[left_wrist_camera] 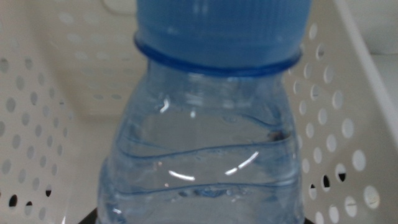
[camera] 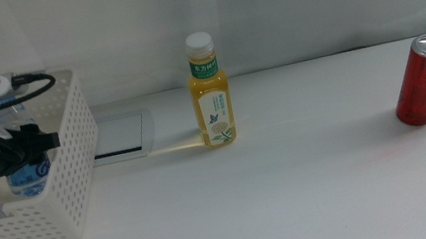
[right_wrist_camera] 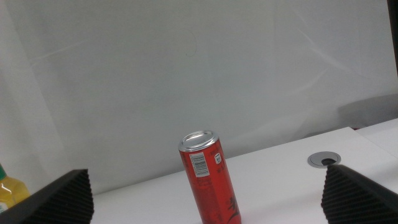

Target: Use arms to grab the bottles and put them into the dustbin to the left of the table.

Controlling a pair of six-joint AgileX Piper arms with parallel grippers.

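Now our left gripper (camera: 28,143) sits over the bin (camera: 76,192), clamped on the water bottle (camera: 27,174), which hangs upright inside the bin's walls. In the left wrist view the bottle's blue cap (left_wrist_camera: 222,25) and clear shoulder fill the picture, with perforated walls on both sides, so we judge it is low enough to let go, though we cannot see whether its base touches the floor of the bin. Our right gripper (right_wrist_camera: 205,199) waits off the table's right side, jaws spread wide with nothing between them, looking at a red can (camera: 423,81). The yellow bottle (camera: 210,93) stands upright on the table (camera: 296,193), well apart from the bin, just beside a grey-rimmed panel (camera: 121,136). So we count one bottle nearly delivered, its release left to do, and the yellow one untouched.
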